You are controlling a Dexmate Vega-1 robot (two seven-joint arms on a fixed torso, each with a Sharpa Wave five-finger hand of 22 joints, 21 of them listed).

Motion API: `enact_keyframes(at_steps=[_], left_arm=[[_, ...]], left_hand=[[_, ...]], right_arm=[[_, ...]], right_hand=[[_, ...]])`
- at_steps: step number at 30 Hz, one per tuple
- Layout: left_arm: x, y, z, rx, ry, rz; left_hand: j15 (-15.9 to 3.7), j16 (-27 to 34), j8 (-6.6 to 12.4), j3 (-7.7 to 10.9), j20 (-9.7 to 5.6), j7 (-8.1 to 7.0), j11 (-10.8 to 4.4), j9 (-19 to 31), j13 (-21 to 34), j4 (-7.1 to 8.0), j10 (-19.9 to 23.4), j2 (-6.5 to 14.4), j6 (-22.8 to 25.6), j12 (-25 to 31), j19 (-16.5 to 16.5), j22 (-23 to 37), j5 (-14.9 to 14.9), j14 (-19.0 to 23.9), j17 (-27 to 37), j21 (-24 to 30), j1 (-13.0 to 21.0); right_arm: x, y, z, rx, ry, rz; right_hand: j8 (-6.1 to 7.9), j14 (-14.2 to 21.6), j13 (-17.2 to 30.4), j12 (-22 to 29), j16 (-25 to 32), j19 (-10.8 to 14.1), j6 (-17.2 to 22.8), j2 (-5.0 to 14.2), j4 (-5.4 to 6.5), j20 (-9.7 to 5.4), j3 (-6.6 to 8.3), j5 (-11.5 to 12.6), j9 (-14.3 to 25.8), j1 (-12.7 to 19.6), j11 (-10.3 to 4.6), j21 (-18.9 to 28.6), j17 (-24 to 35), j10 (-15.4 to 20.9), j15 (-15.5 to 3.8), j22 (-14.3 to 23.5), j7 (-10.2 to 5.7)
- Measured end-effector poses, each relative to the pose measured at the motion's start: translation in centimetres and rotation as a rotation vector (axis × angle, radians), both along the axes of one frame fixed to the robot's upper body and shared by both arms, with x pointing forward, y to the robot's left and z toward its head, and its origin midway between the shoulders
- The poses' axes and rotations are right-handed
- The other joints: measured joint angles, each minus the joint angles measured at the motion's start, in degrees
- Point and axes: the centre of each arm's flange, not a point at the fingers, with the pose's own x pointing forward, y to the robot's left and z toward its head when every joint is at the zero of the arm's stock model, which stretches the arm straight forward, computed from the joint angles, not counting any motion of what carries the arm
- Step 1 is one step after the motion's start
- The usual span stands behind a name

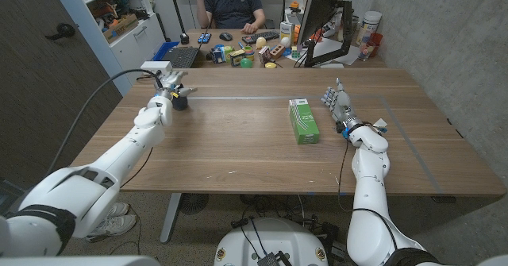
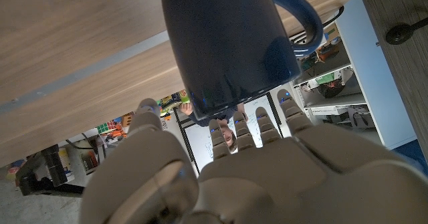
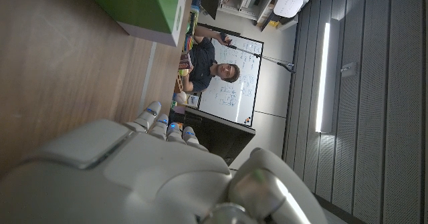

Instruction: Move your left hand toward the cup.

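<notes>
Fingertips point(image 2: 257, 127) of your left hand point(image 1: 164, 98) reach, spread and empty, past the dark blue ceramic cup point(image 2: 231, 43) upright below the hand; advancing further risks toppling it.

green box point(image 1: 303, 121) mid-table | person point(image 1: 232, 2) seated behind | monitor point(image 1: 321, 16) and toys point(image 1: 254, 54) on far desk

A dark blue handled cup point(image 1: 180, 102) stands upright near the table's far left edge.
</notes>
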Motion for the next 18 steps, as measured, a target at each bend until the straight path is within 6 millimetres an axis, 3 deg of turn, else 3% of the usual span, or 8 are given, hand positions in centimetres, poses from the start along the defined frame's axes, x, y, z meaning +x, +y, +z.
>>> enact_keyframes(at_steps=[18], left_arm=[[0.5,-0.12,-0.23,0.012,0.03,0.003]], left_hand=[[-0.21,-0.29,-0.01,0.24,0.0,0.0,0.0,0.01,-0.01,0.25,0.0,0.07,0.61,0.0,0.0,0.01,0.0,-0.22,0.15,0.0,0.53]], right_arm=[[-0.03,0.12,0.13,0.003,-0.004,-0.004]], right_hand=[[0.0,0.0,0.0,0.0,0.0,0.0,0.0,0.0,0.0,0.0,0.0,0.0,0.0,0.0,0.0,-0.22,0.0,0.0,-0.01,0.0,0.0]])
